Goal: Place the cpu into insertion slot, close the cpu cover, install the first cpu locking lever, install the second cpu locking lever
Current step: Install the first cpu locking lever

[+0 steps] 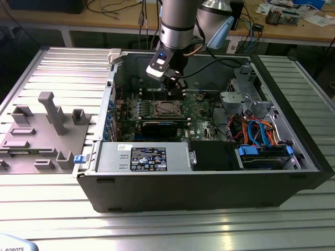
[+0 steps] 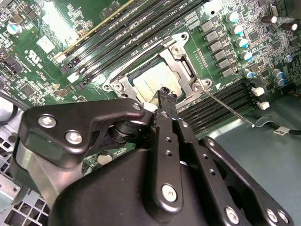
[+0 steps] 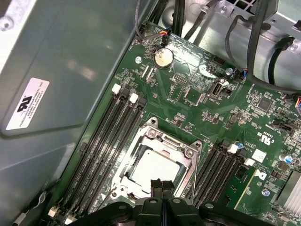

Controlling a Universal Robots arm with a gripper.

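Entry: cpu seated in slot, cover down. My gripper pressed together, empty, just above cover edge. Loose lever angles away from slot corner.

A ribbed metal table fills most of the exterior view, its long grooves running across from that view's left to its right. Soft white glare lies on the near ribs, and the far ribs at the exterior view's left are brightly lit too. On that side a set of grey holders stands on the table, one with a tall T-shaped post. Behind the table runs a wooden bench strewn with cables, and with papers at the exterior view's right. A pale leg stands under the bench, with dark shadow beside it.
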